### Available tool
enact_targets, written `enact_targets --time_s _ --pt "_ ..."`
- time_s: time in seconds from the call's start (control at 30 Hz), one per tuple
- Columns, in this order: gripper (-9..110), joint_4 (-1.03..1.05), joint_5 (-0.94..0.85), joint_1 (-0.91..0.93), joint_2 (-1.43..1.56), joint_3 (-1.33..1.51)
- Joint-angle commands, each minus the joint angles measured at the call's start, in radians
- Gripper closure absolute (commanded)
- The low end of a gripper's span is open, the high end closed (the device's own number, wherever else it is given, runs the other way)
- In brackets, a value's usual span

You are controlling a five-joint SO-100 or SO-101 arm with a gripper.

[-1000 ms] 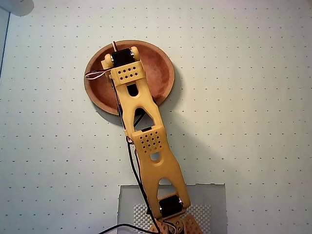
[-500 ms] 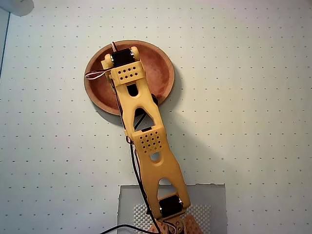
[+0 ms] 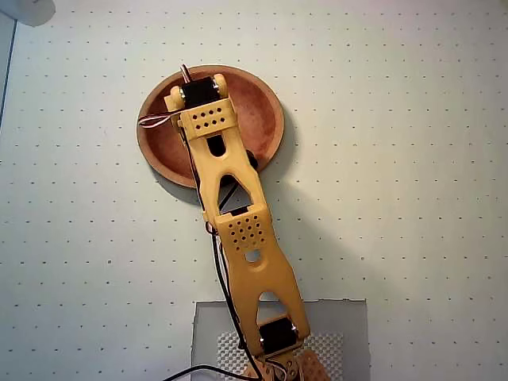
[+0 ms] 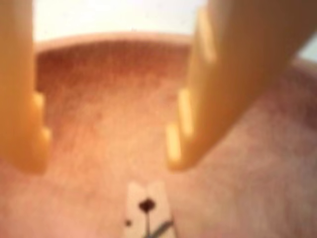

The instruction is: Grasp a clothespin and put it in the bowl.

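Note:
The reddish-brown bowl point(image 3: 260, 111) sits on the dotted white table, with the yellow arm point(image 3: 238, 222) reaching over its left half in the overhead view. From above, the wrist hides the gripper. In the wrist view my gripper point(image 4: 105, 161) hangs open inside the bowl point(image 4: 99, 99), its two yellow fingers point(image 4: 198, 109) spread wide with nothing between them. A light-wood clothespin point(image 4: 148, 213) lies on the bowl's floor, just below the fingertips and apart from them. It is blurred, and the frame's bottom edge cuts it off.
A grey mat point(image 3: 349, 325) lies under the arm's base at the bottom edge. A white object point(image 3: 24, 9) sits in the top left corner. Black cables point(image 3: 218, 270) run along the arm's left side.
The arm holds its place over the bowl. Only the small part showing past the wrist's far end looks slightly shifted.

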Motion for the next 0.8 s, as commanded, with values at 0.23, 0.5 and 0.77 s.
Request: enact_targets --time_s 0.23,0.5,0.77 --pt "86 0.035 -0.005 -0.023 0.517 0.337" --pt "95 0.035 0.092 -0.064 0.788 0.563" --pt "104 0.035 0.278 -0.117 0.908 0.618"
